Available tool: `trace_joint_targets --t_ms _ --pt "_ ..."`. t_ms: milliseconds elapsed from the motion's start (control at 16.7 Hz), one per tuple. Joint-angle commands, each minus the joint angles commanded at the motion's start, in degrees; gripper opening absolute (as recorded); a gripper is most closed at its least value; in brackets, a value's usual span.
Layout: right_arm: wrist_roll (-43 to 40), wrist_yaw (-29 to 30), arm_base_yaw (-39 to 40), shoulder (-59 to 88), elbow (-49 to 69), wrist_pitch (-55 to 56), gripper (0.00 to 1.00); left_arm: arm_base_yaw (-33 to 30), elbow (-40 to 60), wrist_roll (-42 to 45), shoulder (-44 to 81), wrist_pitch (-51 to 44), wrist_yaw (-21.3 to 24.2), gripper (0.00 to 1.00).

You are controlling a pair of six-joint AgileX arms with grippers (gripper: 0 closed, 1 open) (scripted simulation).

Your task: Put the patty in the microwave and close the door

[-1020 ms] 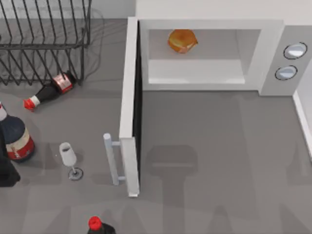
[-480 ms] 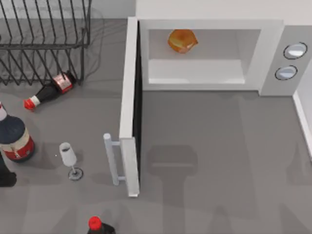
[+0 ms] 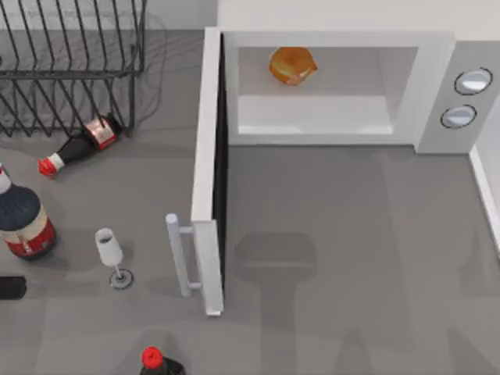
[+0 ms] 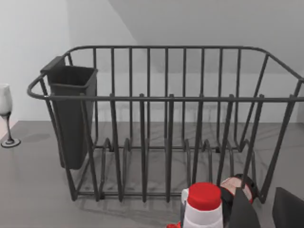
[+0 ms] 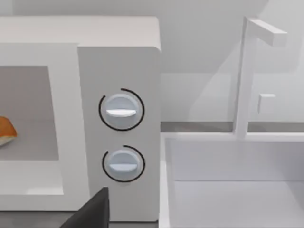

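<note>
Grey tabletop: orange-brown patty inside white microwave, tall white door wide open.
Risk: swing clips stemmed wine glass beside bar handle; either pincer's state: cannot tell.

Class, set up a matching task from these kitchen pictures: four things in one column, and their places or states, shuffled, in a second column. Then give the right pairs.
Things:
1. patty
2. door
3. wine glass
4. small bottle

Places or states:
A. lying on its side by the wire rack
B. standing upright between the big bottle and the door handle
C. inside the microwave cavity
D. swung wide open

Pairs: 1-C, 2-D, 3-B, 4-A
</note>
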Motion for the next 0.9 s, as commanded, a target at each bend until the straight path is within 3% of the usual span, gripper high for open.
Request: trace_joint_targets --t_ms 600,900 --pt "0.0 0.0 0.0 0.0 0.0 0.0 1.0 -0.1 0.0 0.0 0.1 0.1 -0.1 0.0" --pt "0.0 0.0 0.0 0.0 0.0 0.0 1.0 -4.5 -0.9 0.1 6.5 7.5 -4.8 0.0"
